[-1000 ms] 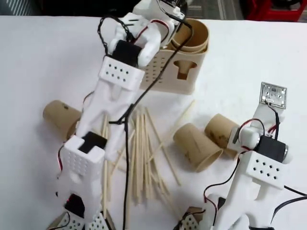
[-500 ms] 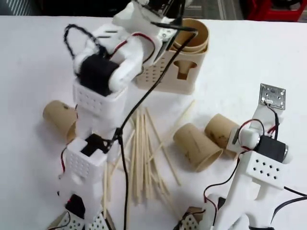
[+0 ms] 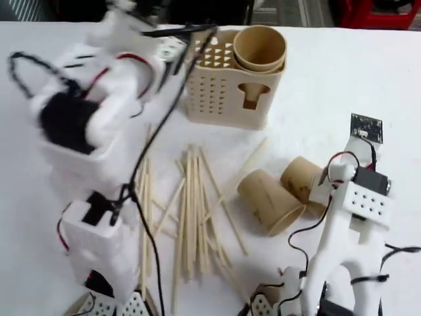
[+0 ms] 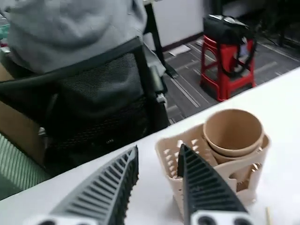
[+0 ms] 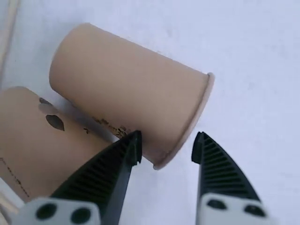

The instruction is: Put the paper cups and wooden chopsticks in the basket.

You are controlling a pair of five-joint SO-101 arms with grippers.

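Paper cups (image 3: 260,47) nest in the perforated basket (image 3: 220,99); ribbed left fingers (image 4: 201,183) and right fingers (image 5: 108,173) stand apart.

Work surface: white tabletop (image 3: 342,72), evenly lit. Beyond its far edge, a black mesh-backed office chair (image 4: 93,103) and a red plastic stool (image 4: 227,61) with a dark bundle on its seat. Underfoot a grey tiled floor (image 4: 276,61), with a pale wall panel (image 4: 178,18) behind.

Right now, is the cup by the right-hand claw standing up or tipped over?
Tipped over: the paper cup lies on its side on the table, its rim facing the open right gripper.
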